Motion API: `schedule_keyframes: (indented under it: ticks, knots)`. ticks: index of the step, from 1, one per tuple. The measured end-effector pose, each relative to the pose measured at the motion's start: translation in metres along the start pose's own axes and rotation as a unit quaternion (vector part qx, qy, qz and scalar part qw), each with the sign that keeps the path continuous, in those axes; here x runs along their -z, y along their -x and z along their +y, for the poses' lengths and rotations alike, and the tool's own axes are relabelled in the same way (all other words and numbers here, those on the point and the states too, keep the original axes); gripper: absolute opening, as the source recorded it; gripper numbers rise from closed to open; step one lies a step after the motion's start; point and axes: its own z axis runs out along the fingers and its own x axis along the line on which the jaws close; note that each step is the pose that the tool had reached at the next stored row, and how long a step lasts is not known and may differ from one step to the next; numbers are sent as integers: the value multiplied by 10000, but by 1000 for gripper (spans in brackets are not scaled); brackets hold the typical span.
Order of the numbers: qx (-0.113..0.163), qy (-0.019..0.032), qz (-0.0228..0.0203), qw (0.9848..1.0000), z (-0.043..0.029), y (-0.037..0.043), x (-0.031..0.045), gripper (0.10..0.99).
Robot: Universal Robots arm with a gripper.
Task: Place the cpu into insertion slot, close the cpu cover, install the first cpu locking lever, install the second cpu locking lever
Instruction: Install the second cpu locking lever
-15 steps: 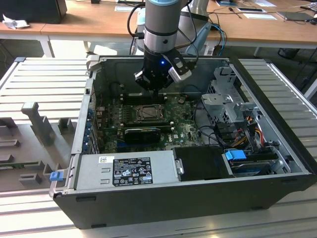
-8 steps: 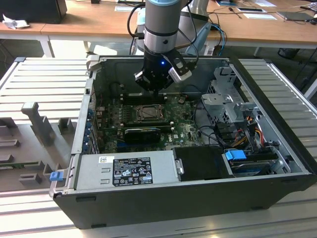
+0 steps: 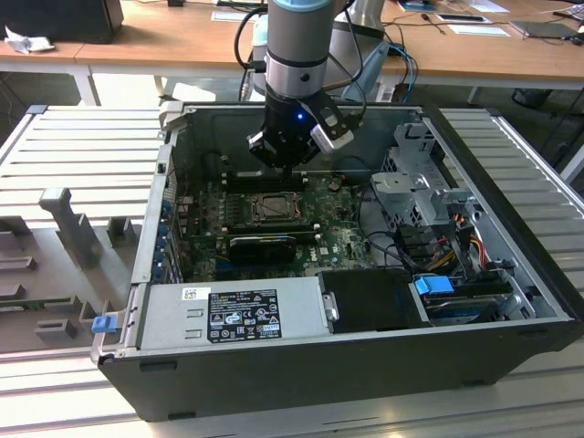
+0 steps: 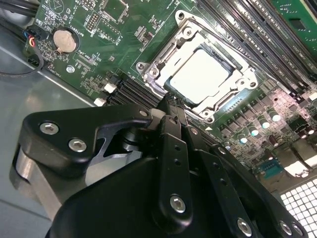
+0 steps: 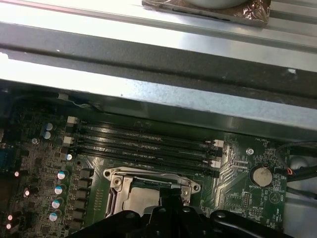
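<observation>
The cpu [image 4: 198, 74] lies flat in the insertion slot [image 3: 274, 208] of the green motherboard, its pale metal top showing through the window of the cpu cover [image 4: 153, 69]. The silvery cover frame lies down flat around the chip. My gripper [image 4: 171, 102] hangs just above the socket's edge, fingers pressed together with nothing between them. In the exterior view the gripper [image 3: 285, 167] stands over the far side of the socket. The first wrist view shows the cover [image 5: 116, 181] and chip [image 5: 141, 198] partly hidden behind the gripper [image 5: 173, 197].
Long black memory slots [image 5: 143, 141] run beside the socket, with the metal case wall [image 5: 148, 99] beyond them. A coin battery [image 4: 65, 40] sits on the board. A black block [image 3: 263, 246], the power supply [image 3: 246, 310] and a drive cage [image 3: 420, 182] crowd the case.
</observation>
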Motion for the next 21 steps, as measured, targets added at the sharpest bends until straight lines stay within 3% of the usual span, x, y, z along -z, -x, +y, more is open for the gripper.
schedule_keyframes:
  ticks: [9,11,16,21]
  knots:
    - [-15,-1,-1,10000,-46,-8,32,106]
    - [-97,-1,-10,10000,-45,-6,66,106]
    - [-229,-19,-19,9997,-56,-8,66,106]
    - [-229,-21,-20,9997,-147,-22,71,106]
